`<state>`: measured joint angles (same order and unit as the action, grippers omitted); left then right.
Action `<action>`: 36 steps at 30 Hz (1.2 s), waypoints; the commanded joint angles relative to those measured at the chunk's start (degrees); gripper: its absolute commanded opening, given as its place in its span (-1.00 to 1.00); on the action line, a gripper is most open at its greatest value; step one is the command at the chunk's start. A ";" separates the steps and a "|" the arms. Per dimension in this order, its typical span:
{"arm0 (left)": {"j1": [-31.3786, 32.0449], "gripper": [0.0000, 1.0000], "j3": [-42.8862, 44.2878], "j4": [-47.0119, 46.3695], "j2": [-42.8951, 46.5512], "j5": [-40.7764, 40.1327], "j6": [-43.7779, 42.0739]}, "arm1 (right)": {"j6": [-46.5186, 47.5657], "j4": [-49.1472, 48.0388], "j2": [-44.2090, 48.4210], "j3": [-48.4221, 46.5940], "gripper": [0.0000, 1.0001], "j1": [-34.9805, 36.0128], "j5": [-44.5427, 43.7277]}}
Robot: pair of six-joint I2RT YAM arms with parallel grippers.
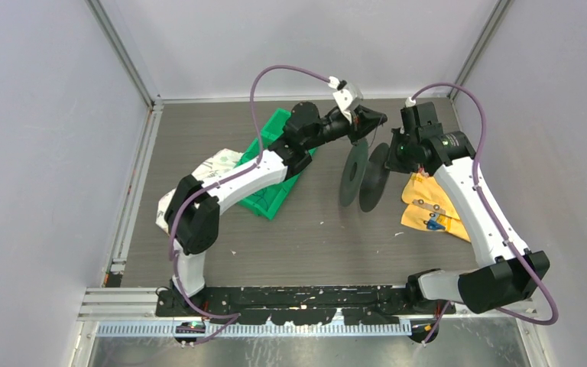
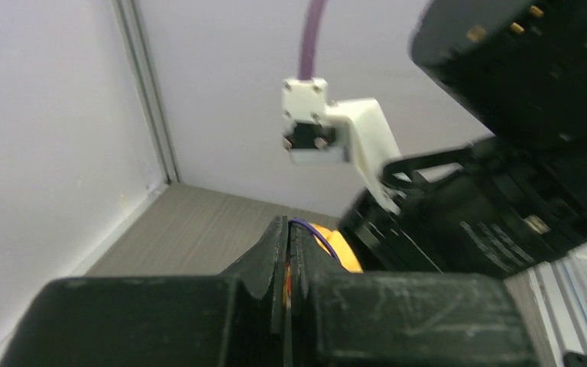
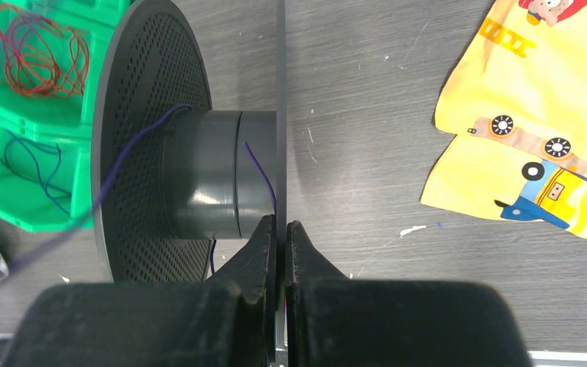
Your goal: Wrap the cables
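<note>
A black two-flanged spool (image 1: 363, 176) is held up off the table. My right gripper (image 3: 280, 226) is shut on its thin right flange (image 3: 280, 92); in the top view this gripper (image 1: 388, 158) sits at the spool's right side. A thin purple cable (image 3: 258, 170) lies on the grey hub (image 3: 214, 176) and runs off past the perforated left flange (image 3: 134, 138). My left gripper (image 2: 288, 228) is shut on the thin purple cable (image 2: 318, 234) and is held above and behind the spool (image 1: 370, 120).
A green bin (image 1: 275, 164) lies left of the spool under the left arm; in the right wrist view it (image 3: 15, 183) holds a red wire coil (image 3: 38, 50) and dark blue wires (image 3: 34, 164). A yellow printed cloth (image 1: 428, 206) lies right. A white patterned bag (image 1: 218, 163) lies far left.
</note>
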<state>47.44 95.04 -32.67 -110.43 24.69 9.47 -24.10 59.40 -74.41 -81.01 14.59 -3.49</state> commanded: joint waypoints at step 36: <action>6.79 -0.03 -27.96 14.32 26.66 -15.32 3.48 | 5.30 3.95 3.74 -1.52 -0.99 -4.03 -0.40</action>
<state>54.59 68.29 -20.69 -88.33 6.57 8.99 -22.09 62.41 -73.97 -79.59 10.63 -5.41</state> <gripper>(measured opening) 0.347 0.050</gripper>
